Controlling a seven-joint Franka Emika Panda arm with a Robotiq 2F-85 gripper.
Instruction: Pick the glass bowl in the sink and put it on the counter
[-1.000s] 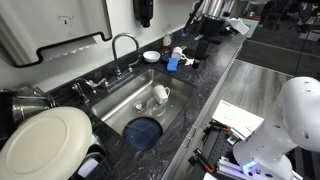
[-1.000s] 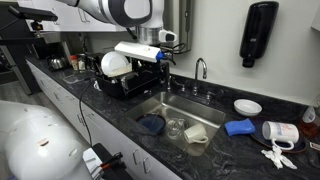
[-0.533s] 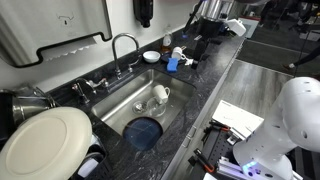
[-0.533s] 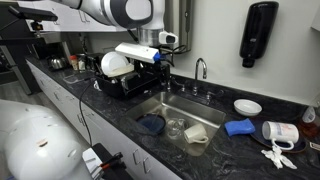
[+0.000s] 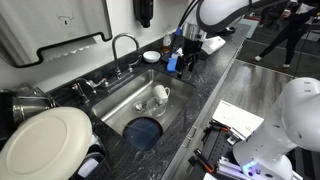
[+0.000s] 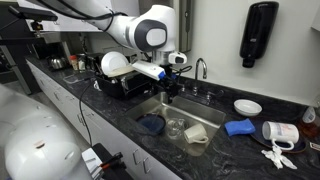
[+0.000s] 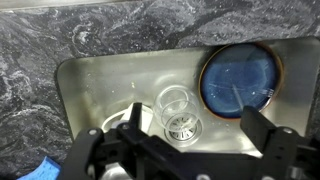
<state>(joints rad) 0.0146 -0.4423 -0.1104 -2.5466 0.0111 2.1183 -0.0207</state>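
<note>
Task stage: approach, and nothing is done yet. The dark speckled stone counter [image 7: 40,60] borders the basin from 9 to 12 o'clock with open room. The rectangular stainless steel sink [image 7: 75,95] holds the small clear round glass bowl [image 7: 174,99], ungrasped. The Robotiq gripper [image 7: 198,128] hovers above, jaws apart and empty. The large dark blue round dish [image 7: 240,80] lies near, at the bowl's 2 o'clock. Remaining: descend, grasp, lift, place.
</note>
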